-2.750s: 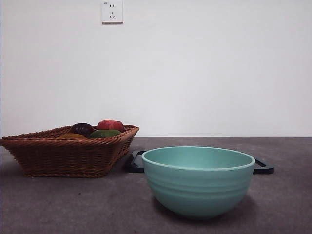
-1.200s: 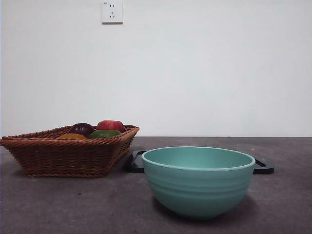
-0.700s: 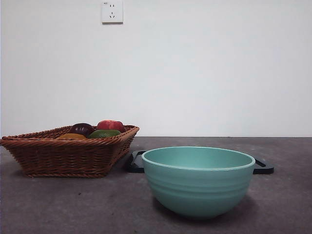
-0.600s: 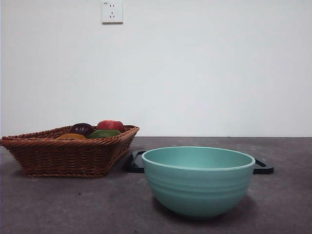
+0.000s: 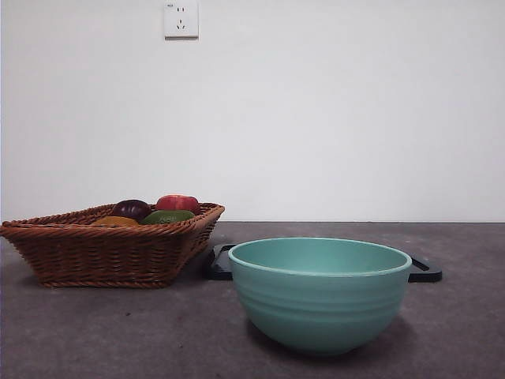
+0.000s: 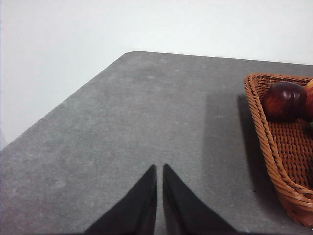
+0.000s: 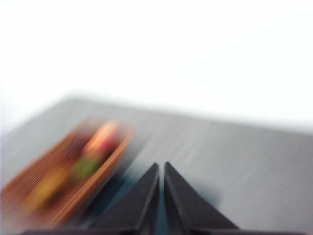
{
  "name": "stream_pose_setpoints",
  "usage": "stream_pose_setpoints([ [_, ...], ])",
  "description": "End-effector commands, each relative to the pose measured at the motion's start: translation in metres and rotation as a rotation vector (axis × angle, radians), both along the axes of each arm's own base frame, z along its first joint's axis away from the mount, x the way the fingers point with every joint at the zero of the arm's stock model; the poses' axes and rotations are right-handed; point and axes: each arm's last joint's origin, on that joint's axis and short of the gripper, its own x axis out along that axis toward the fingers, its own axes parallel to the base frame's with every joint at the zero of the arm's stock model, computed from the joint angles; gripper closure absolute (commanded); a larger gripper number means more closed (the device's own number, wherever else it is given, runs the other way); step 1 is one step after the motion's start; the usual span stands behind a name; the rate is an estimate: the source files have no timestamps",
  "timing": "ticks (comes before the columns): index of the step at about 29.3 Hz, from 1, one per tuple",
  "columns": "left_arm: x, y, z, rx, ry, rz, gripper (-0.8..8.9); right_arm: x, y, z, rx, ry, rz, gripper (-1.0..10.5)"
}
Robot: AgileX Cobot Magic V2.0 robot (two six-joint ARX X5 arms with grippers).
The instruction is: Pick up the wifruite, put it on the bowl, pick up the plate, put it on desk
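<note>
Nothing shifted, bowl (image 5: pixel 319 294) beside basket (image 5: pixel 110 246)

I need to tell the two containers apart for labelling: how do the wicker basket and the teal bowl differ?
The basket is brown woven wicker with angular, slanted sides; the bowl is smooth teal glaze, round, faintly ridged. The basket holds several fruits; no fruit shows above the bowl's rim. The bowl stands nearer the front camera, the basket farther back to one side. Both rest upright on the desk.
</note>
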Motion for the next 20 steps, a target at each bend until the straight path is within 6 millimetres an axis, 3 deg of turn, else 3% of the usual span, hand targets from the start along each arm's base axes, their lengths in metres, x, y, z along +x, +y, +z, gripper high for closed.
stream_pose_setpoints([
  [1, 0.001, 0.0, -0.007, -0.008, 0.026, 0.001, 7.95, 0.004, -0.01, -0.021, 0.004, -0.168, -0.136, 9.4],
  [5, 0.001, 0.0, -0.007, -0.008, 0.026, 0.001, 7.95, 0.01, -0.024, -0.079, 0.004, -0.235, -0.331, 9.4],
  [10, 0.001, 0.0, -0.007, -0.008, 0.026, 0.001, 7.95, 0.015, -0.034, -0.13, -0.008, -0.234, -0.434, 9.4],
  [15, 0.001, 0.0, -0.007, -0.008, 0.026, 0.001, 7.95, 0.015, -0.037, -0.162, -0.014, -0.207, -0.469, 9.4],
  [20, 0.001, 0.0, -0.007, -0.008, 0.026, 0.001, 7.95, 0.013, -0.037, -0.177, -0.014, -0.217, -0.471, 9.4],
])
